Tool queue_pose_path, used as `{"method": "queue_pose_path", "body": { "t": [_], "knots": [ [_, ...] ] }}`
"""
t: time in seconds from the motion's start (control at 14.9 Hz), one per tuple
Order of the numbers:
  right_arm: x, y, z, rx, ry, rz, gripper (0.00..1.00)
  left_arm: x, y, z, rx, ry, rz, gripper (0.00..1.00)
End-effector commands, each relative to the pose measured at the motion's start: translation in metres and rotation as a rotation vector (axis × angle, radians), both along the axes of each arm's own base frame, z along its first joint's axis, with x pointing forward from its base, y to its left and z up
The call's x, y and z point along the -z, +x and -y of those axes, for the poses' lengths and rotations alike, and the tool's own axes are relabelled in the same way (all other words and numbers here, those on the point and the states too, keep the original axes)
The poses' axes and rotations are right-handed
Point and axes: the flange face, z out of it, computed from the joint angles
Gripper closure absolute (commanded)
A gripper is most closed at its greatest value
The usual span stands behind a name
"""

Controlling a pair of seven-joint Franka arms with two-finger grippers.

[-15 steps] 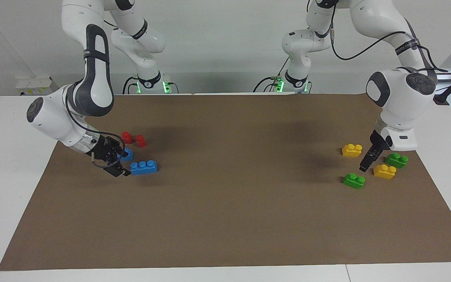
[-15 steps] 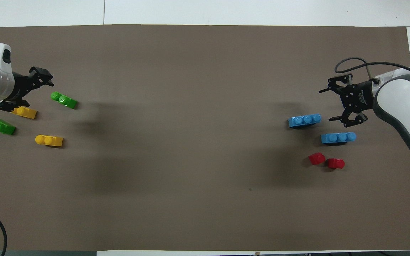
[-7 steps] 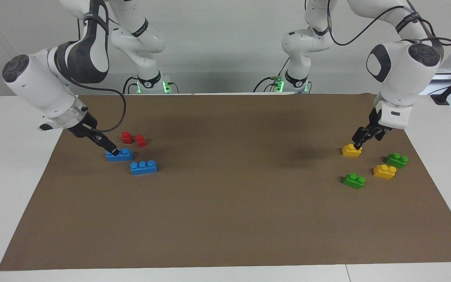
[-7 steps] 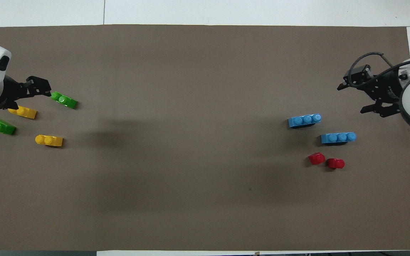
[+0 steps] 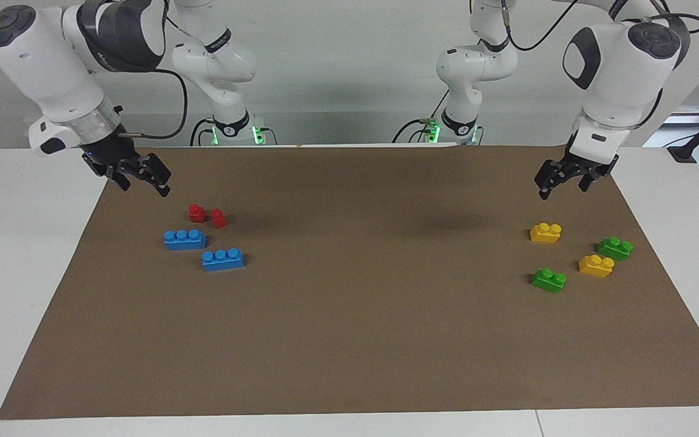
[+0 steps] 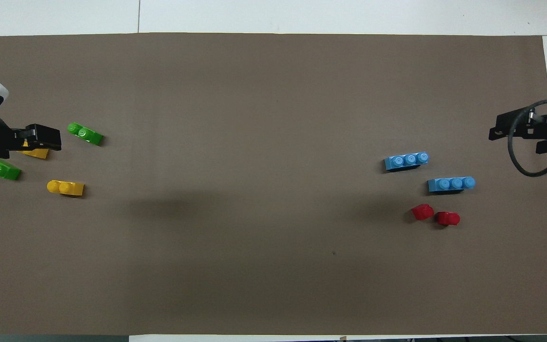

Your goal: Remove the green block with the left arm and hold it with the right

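Brown paper mat [image 5: 349,340] covers a white table [image 5: 16,255] before a pale wall, both black grippers, left gripper [image 5: 568,178] and right gripper [image 5: 143,176], spread and empty above it.

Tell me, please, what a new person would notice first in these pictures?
Bright bricks in two clusters on the brown mat: green blocks and yellow bricks toward the left arm's end, blue bricks and red pieces toward the right arm's. The left gripper and right gripper hang open, holding nothing.
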Motion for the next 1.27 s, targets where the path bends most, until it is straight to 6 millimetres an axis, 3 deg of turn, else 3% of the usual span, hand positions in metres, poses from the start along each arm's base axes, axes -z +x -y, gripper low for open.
{"method": "queue_pose_path", "body": {
  "t": [0.0, 0.4, 1.21],
  "knots": [
    [-0.019, -0.016, -0.013, -0.062, -0.024, 0.002, 0.0, -0.015, -0.02, 0.01, 0.069, -0.012, -0.044, 0.0],
    [-0.021, -0.02, -0.014, -0.062, -0.025, -0.001, 0.0, -0.028, -0.041, 0.016, 0.063, -0.106, -0.094, 0.0],
    [-0.022, -0.021, -0.006, -0.151, -0.113, -0.02, 0.0, -0.036, -0.041, 0.021, 0.073, -0.125, -0.111, 0.0]
  ]
}}
